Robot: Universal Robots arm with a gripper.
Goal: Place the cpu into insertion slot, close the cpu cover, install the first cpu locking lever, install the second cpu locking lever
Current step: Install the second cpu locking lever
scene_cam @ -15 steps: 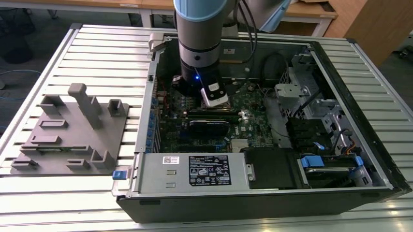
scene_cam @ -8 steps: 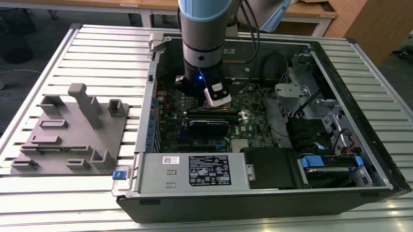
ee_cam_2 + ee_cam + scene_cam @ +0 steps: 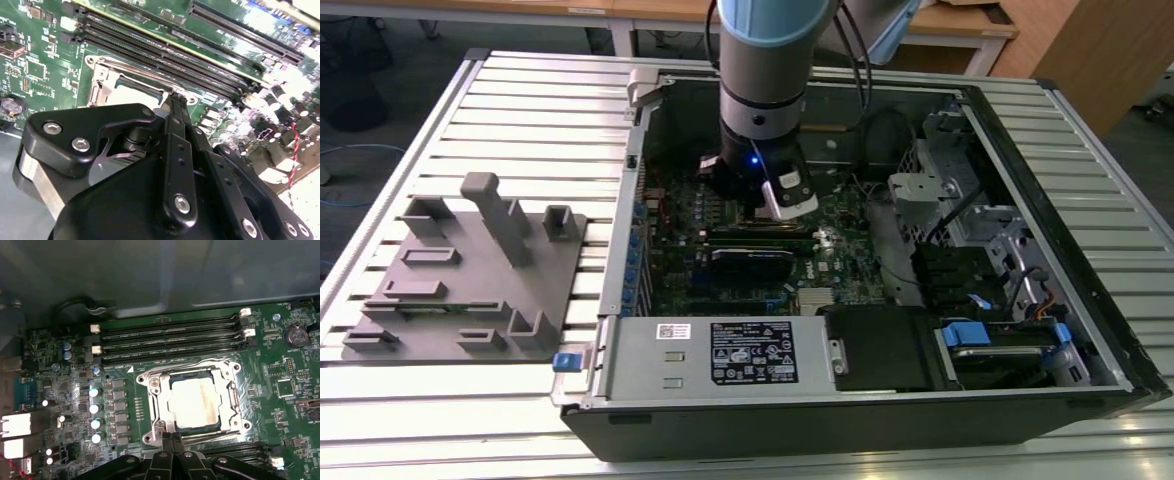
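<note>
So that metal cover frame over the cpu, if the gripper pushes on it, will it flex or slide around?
The cpu cover looks like thin sheet metal, so it probably flexes a little. It lies flat around the cpu on the green board, so sliding seems unlikely. Its shiny finish may be slippery for the gripper.

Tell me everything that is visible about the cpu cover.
The cpu cover is a thin silver-grey metal frame with a large square cut-out. It lies flat over the insertion slot on the green board, and the pale cpu shows through the cut-out. The end effector hangs at one edge.
</note>
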